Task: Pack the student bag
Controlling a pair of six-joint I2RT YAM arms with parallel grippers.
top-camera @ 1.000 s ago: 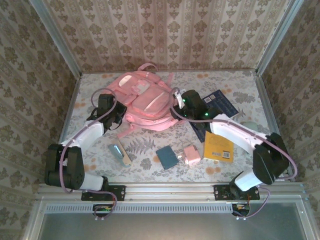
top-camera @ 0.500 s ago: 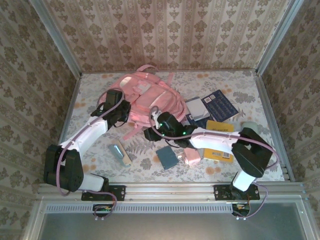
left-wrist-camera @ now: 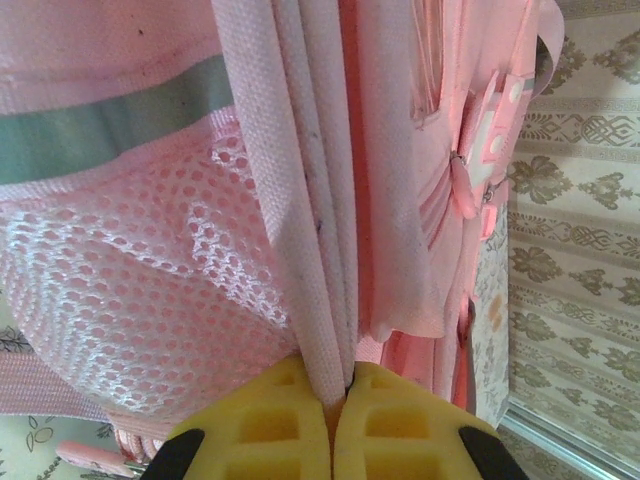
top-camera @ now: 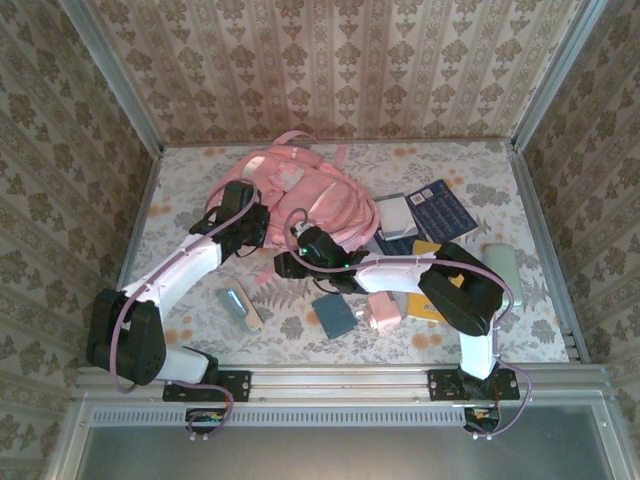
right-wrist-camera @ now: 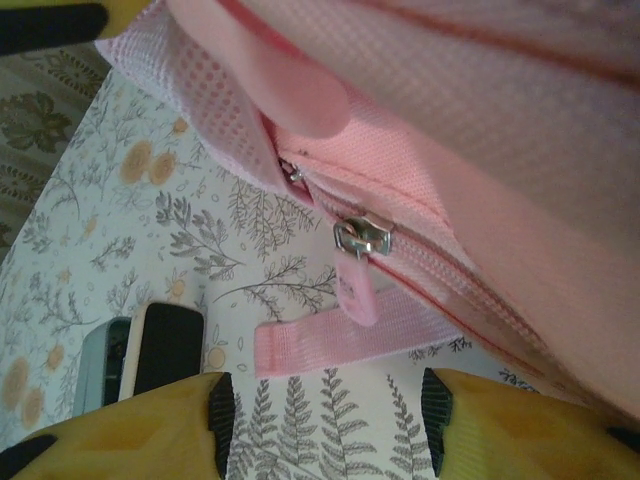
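Two arms at student bag: left end effector clamped on a fold of its fabric; right end effector, jaws apart, has swung from bag's right side to zipper pull, so prob. unzipping next.

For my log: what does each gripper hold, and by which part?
Left gripper pinches the student bag by a fabric fold beside the mesh pocket; right gripper is open, holding nothing.

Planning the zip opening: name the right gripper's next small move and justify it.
Probably ease the right gripper forward onto the zipper pull and close: its jaws stand open facing it, while the left gripper clamps a fabric fold of the student bag.
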